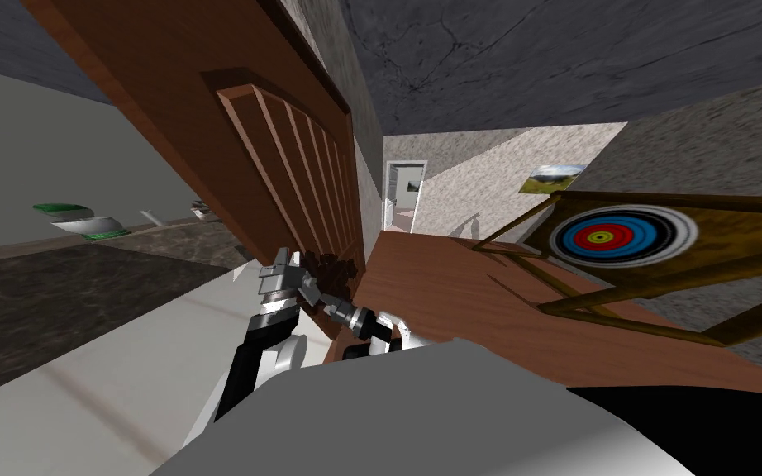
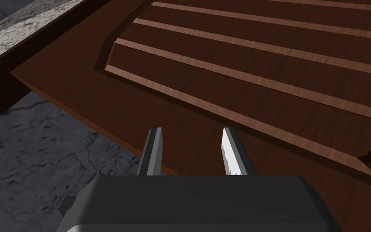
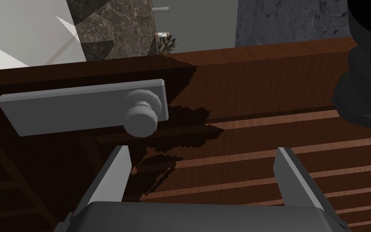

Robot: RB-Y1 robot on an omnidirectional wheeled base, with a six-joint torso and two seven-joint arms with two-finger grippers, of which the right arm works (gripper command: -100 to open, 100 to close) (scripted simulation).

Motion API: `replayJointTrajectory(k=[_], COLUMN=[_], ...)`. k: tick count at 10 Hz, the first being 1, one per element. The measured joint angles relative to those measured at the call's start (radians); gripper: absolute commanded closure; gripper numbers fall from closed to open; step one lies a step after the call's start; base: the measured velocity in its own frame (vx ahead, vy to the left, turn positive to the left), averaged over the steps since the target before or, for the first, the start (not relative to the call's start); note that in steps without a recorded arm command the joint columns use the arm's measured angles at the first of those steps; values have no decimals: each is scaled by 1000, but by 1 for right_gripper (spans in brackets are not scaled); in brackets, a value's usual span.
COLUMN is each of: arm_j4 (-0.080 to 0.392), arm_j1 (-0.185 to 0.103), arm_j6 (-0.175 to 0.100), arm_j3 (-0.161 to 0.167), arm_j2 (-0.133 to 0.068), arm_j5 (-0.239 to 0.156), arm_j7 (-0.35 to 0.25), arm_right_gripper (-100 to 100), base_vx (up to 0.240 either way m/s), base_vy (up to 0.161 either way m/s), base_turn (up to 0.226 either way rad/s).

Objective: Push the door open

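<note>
A brown wooden door (image 1: 206, 124) with a slatted raised panel (image 1: 305, 182) rises slanting right in front of me. Both grippers sit low against it. My left gripper (image 1: 284, 268) points at the door's flat face (image 2: 148, 108) beside the panel, close to the door's edge; its fingers (image 2: 231, 151) are drawn near together with nothing between them. My right gripper (image 1: 315, 289) is open, its fingers (image 3: 118, 173) spread just short of a grey plate (image 3: 80, 106) with a round knob (image 3: 140, 117) on the door. The knob stands off to one finger's side, untouched.
A wooden frame holding a ringed target (image 1: 623, 235) leans at the right above a brown surface (image 1: 454, 297). A lit doorway (image 1: 404, 194) shows far ahead past the door's edge. At the left lie a pale floor (image 1: 123, 355) and a dark marbled counter (image 1: 57, 289) with bowls (image 1: 82, 221).
</note>
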Motion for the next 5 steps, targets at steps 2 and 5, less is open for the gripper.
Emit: replayJointTrajectory(k=[2, 5], arm_j4=[42, 106], arm_j1=[-25, -66], arm_j6=[-6, -5], arm_j3=[31, 86], arm_j2=[2, 6], arm_j5=[-4, -10], arm_j7=[-7, -21], arm_right_gripper=[-100, -100], base_vx=[156, 184], base_vy=[3, -16], base_turn=[-16, -15])
